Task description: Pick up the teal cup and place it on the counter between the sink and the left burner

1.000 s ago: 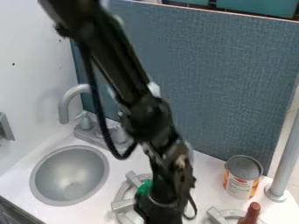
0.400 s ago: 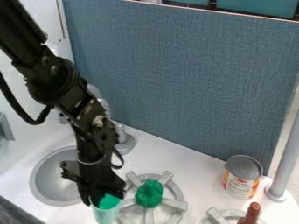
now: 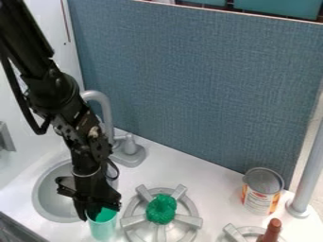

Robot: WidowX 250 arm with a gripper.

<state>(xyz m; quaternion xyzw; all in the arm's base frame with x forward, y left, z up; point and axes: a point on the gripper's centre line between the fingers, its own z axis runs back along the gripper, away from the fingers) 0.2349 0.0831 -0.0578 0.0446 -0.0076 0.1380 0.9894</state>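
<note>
Low in the view, between the sink and the near burner, my gripper (image 3: 97,213) hangs down, shut on the upper part of a green cup (image 3: 103,229). The cup is roughly upright, and its lower end is cut off by the bottom edge of the view. To its right, a crumpled dark green object (image 3: 161,209) rests on the grey burner (image 3: 162,231). My wrist and fingers hide the right part of the round metal sink (image 3: 45,201) behind them.
A grey faucet (image 3: 101,98) rises behind the sink. At the right stand an open can (image 3: 261,194) and a grey pole (image 3: 308,172). A brown bottle-like top (image 3: 272,230) is beside a second burner (image 3: 234,233). A blue panel (image 3: 202,90) closes off the back.
My arm swung left from over the burner, uncovering the green object. Most recently the gripper and the cup moved slightly further left together.
</note>
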